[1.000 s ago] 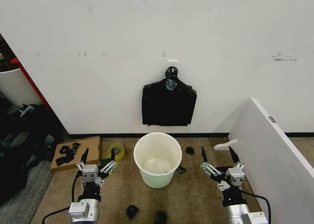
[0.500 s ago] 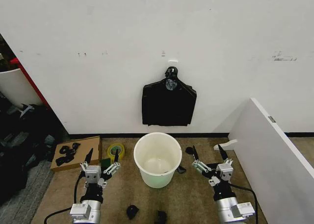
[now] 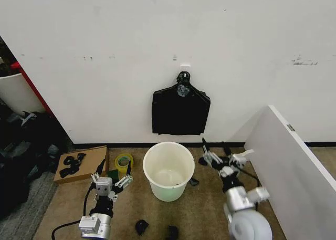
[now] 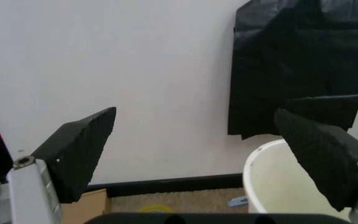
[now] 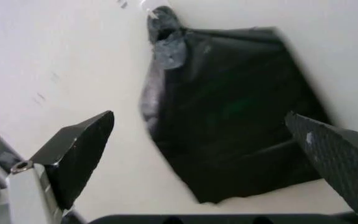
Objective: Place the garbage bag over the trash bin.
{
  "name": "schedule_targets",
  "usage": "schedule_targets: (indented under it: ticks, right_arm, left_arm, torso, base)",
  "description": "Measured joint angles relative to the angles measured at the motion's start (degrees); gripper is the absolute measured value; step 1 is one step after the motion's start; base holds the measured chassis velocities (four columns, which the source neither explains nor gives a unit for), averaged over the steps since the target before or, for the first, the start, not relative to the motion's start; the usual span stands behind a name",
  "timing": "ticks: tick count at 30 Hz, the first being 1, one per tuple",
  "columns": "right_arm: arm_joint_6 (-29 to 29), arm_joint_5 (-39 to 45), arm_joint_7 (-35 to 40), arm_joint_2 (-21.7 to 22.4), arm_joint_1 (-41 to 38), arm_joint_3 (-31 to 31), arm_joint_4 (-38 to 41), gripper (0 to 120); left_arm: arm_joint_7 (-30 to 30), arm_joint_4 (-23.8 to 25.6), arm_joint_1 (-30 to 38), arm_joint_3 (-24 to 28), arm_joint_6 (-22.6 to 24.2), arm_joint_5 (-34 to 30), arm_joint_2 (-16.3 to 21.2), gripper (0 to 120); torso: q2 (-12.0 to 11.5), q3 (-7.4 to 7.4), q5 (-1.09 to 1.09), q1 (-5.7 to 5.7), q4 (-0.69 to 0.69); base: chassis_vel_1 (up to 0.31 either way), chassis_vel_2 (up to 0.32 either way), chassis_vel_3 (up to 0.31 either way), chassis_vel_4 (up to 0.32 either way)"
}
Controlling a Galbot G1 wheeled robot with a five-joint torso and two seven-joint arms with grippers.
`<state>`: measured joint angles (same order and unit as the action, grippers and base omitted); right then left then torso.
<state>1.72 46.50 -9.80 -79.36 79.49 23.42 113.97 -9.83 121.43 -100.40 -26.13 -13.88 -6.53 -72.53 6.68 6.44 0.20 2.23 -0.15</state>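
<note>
The trash bin [image 3: 168, 170], a round white bucket, stands open on the carpet by the wall; its rim also shows in the left wrist view [image 4: 272, 177]. The garbage bag is in view: a flat black bag bundle [image 3: 180, 111] hangs by its knot from a wall hook above the bin. My left gripper [image 3: 113, 173] is open, low and left of the bin, and faces the wall [image 4: 195, 121]. Open as well, my right gripper [image 3: 215, 150] is raised to the right of the bin's rim. It points up at the bundle [image 5: 229, 126].
A white slanted panel [image 3: 294, 166] closes off the right side. Left of the bin lie a yellow tape roll [image 3: 124, 161] and a cardboard piece [image 3: 84, 164] with black scraps. More black scraps [image 3: 142, 227] lie on the near floor. Dark clutter fills the far left.
My right arm has moved forward and left, from farther right to beside the bin's rim. The left gripper has crept slightly to the right.
</note>
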Motion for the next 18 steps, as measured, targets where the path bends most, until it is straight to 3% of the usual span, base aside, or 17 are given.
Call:
schedule_targets:
  ticks: [6, 8, 18]
  right_arm:
    - [-3.0, 12.9, -0.5, 1.4, -10.1, -2.5, -5.7, 100]
    - [-3.8, 18.1, -0.4, 0.7, -16.7, -4.0, -10.6, 100]
    - [-4.5, 23.1, -1.8, -3.0, -27.0, -6.0, -20.9, 100]
  left_arm:
    - [0.3, 0.0, -0.7, -1.0, -0.5, 0.3, -0.6, 100]
    - [0.5, 0.0, -1.6, -1.3, -0.9, 1.1, -1.7, 100]
    - [0.5, 0.7, -3.5, -1.5, -1.6, 2.3, -3.2, 100]
  torso:
    - [0.0, 0.00, 0.01, 0.00, 0.00]
    - [0.0, 0.00, -0.01, 0.00, 0.02]
    - [0.0, 0.00, -0.01, 0.00, -0.01]
  base:
    - [0.000, 0.000, 0.000, 0.000]
    - [0.000, 0.000, 0.000, 0.000]
    - [0.000, 0.000, 0.000, 0.000]
